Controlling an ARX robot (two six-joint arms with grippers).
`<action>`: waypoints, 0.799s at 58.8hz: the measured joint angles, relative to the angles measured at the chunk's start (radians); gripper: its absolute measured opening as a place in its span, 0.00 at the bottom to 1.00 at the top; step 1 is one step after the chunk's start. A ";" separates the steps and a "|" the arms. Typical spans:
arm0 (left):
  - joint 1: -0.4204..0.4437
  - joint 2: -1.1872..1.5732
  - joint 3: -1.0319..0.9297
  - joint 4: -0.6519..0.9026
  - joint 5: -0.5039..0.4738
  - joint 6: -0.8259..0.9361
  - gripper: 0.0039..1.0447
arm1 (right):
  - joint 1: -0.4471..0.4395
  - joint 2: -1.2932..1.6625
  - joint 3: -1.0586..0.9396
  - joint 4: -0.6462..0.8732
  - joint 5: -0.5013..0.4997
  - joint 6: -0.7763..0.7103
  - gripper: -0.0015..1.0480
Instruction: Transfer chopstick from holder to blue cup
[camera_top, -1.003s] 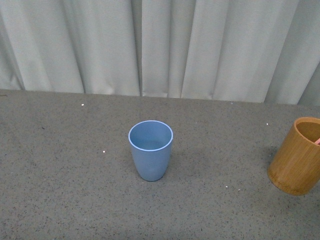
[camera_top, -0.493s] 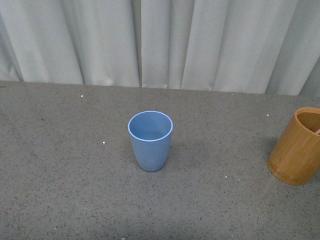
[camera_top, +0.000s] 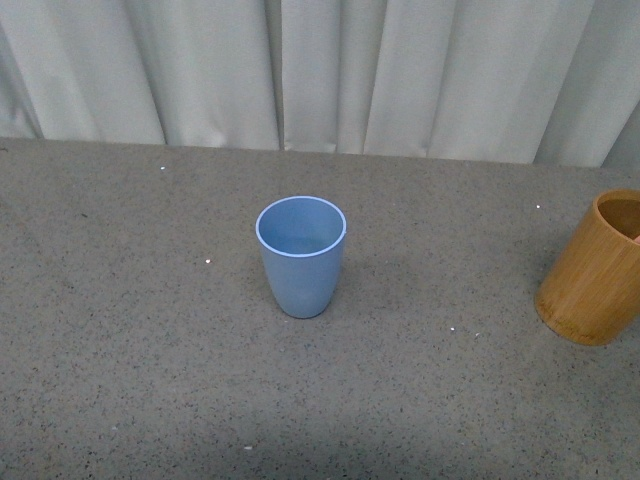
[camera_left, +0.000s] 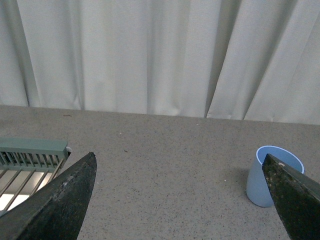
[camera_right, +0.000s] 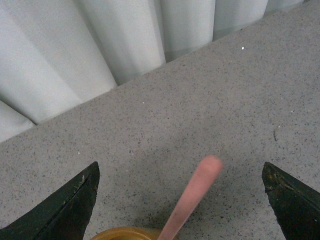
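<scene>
The blue cup (camera_top: 301, 255) stands upright and empty in the middle of the grey table. The bamboo holder (camera_top: 596, 268) stands at the right edge of the front view, cut off by the frame. Neither gripper shows in the front view. In the right wrist view a pink chopstick (camera_right: 189, 199) rises, blurred, out of the holder's rim (camera_right: 122, 233), between the wide-open fingers of my right gripper (camera_right: 181, 187), touching neither. My left gripper (camera_left: 180, 172) is open and empty, with the blue cup (camera_left: 266, 176) beside one fingertip (camera_left: 292, 196).
White curtains (camera_top: 320, 70) hang behind the table's far edge. A green slatted rack (camera_left: 27, 160) shows in the left wrist view, beside the left gripper. The grey speckled tabletop (camera_top: 150, 350) spreads around the cup.
The cup and holder sit higher in the front view than before, so the camera's view has tilted downward. No arm enters the front view.
</scene>
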 joint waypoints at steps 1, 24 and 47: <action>0.000 0.000 0.000 0.000 0.000 0.000 0.94 | 0.003 0.008 0.004 0.000 0.003 0.000 0.91; 0.000 0.000 0.000 0.000 0.000 0.000 0.94 | 0.021 0.090 0.014 0.024 0.042 0.000 0.91; 0.000 0.000 0.000 0.000 0.000 0.000 0.94 | 0.040 0.140 0.014 0.066 0.047 0.000 0.44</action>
